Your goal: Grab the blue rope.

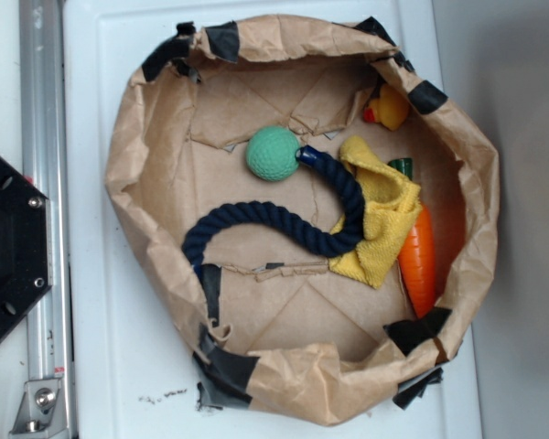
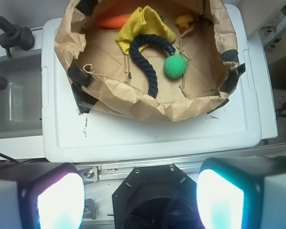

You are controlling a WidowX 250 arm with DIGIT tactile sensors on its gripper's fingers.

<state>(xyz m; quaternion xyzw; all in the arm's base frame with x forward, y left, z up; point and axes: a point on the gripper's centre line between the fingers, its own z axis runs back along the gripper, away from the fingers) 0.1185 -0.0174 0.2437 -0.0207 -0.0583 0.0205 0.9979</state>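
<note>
Not started: rope (image 1: 284, 219) lies untouched in paper bag (image 1: 146, 137), partly over yellow cloth (image 1: 384, 224). Claw (image 2: 140, 200) spread apart, well back, empty. Reach and grasp left.

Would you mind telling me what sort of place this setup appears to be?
Probably a lab bench for robot tests: a taped brown paper bin of toys sits on a white lid, beside an aluminium rail.
</note>
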